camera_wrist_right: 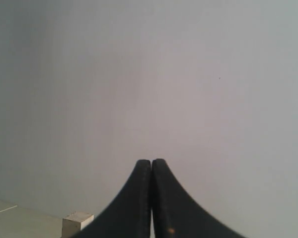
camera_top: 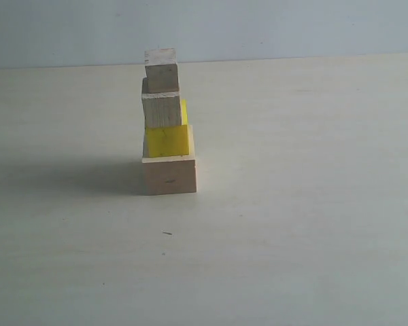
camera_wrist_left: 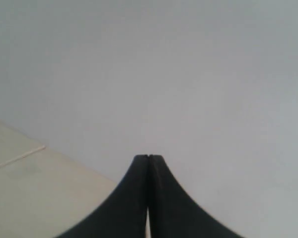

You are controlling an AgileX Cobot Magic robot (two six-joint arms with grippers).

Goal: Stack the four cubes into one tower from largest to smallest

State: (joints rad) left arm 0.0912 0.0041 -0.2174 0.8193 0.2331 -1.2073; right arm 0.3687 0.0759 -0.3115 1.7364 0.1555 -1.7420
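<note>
The four cubes stand as one tower in the exterior view, left of centre on the pale table. The large wood cube is at the bottom, the yellow cube rests on it, the medium wood cube is above that, and the small wood cube is on top. Neither arm shows in that view. My left gripper is shut on nothing and faces a grey wall. My right gripper is shut and empty too, and the small wood cube peeks out beside its finger.
The tower throws a shadow to its left on the table. A grey wall rises behind the table's far edge. A small dark speck lies in front of the tower.
</note>
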